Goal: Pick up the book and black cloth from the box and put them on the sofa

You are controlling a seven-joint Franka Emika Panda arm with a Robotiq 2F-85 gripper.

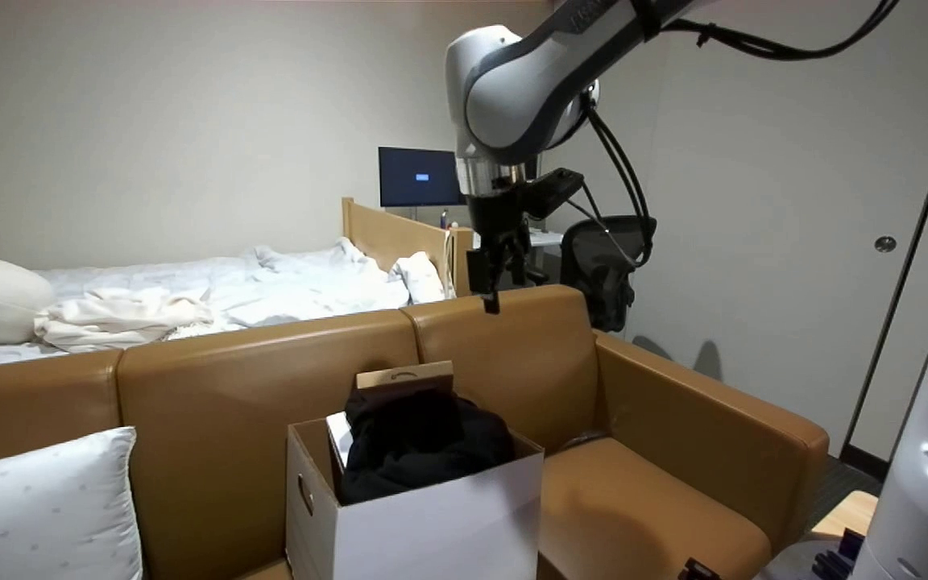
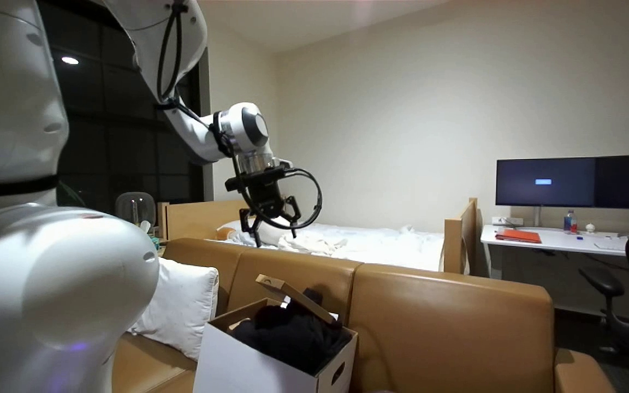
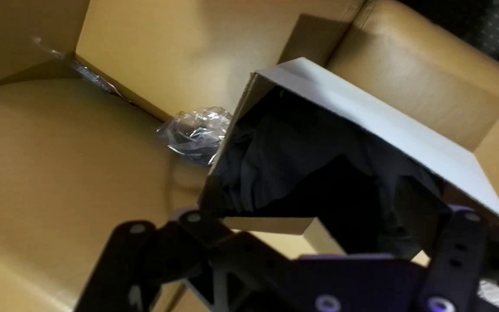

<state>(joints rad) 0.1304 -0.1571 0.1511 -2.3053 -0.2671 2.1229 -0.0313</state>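
A white cardboard box (image 1: 432, 536) stands on the brown sofa (image 1: 263, 379); box (image 2: 254, 355) and sofa (image 2: 451, 316) show in both exterior views. The black cloth (image 1: 440, 447) is heaped in the box and rises above its rim; it fills much of the box in the wrist view (image 3: 297, 151). A shallow brown cardboard piece (image 1: 406, 375) leans out at the back, also in the wrist view (image 3: 290, 242). A white edge (image 1: 341, 437) shows beside the cloth; I cannot tell whether it is the book. My gripper (image 2: 276, 238) is open and empty, above the sofa back's height, apart from the box.
A white pillow (image 1: 45, 507) leans on the sofa beside the box. Clear crumpled plastic (image 3: 197, 134) lies against the box. The sofa has an armrest (image 1: 706, 419) on one side. A bed (image 1: 222, 282) stands behind the sofa, and a desk (image 2: 560, 240) with monitors lies farther off.
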